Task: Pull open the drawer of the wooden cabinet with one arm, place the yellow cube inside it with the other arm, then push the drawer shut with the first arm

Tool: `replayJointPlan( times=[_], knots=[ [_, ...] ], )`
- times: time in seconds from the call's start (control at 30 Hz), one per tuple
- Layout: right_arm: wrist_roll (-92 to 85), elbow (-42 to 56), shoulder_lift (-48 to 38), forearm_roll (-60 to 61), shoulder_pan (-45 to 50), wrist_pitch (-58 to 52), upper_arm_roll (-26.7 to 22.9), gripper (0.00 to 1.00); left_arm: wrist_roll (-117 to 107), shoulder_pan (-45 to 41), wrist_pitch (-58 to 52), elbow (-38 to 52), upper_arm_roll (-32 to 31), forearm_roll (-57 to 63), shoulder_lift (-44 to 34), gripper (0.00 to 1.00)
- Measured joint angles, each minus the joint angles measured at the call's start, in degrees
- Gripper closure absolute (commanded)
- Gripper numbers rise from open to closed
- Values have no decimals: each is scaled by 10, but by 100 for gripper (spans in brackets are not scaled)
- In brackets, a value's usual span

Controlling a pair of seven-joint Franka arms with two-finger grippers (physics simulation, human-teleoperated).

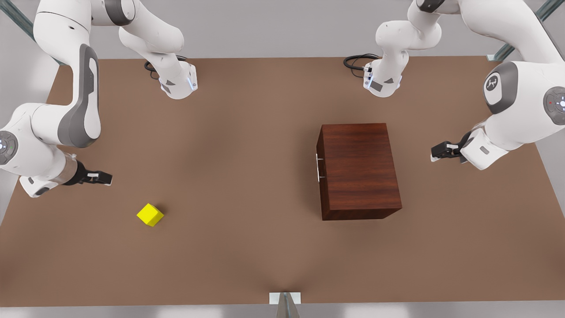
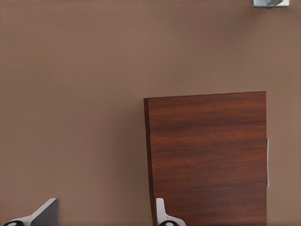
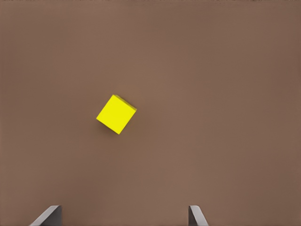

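Right gripper (image 1: 102, 178) fingers (image 3: 47, 215) spread wide, empty, hovering near the yellow cube (image 1: 150, 214) on the desk (image 1: 247, 247) at the front view's left. Left gripper (image 1: 437, 151) fingers (image 2: 44, 214) also apart, empty, just beside the wooden cabinet (image 1: 359, 170); its drawer is closed, handle (image 1: 318, 167) on the side facing the cube.

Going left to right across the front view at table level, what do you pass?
Right gripper → small bright yellow cube → thin silver bar handle → dark reddish-brown wooden cabinet → left gripper.
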Motion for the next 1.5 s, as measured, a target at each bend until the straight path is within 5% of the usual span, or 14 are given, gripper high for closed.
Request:
replayJointPlan(
  times=[0.13, 0.33, 0.57, 0.73, 1.07, 1.5],
  knots=[
    [0, 0, 1, 0, 0, 6, 1, 0, -1, -29, 4, 9, 0, 6, 1, 0],
    [40, 0, 4, 5, -4, 20, -2, 0, -26, -198, 23, 14, -6, 53, 6, 0],
    [118, -1, 11, 33, -4, 46, -5, 0, -178, -381, 61, 57, -7, 80, 134, 0],
    [177, -1, 17, 54, -4, 54, -5, 0, -318, -414, 119, 77, -8, 89, 207, 0],
    [272, 3, 32, 57, -4, 65, -4, 0, -558, -416, 284, -70, 8, 147, 207, 0],
    [339, 5, 37, 56, -3, 68, -4, 0, -707, -431, 274, -78, 8, 265, 220, 0]
  ],
)
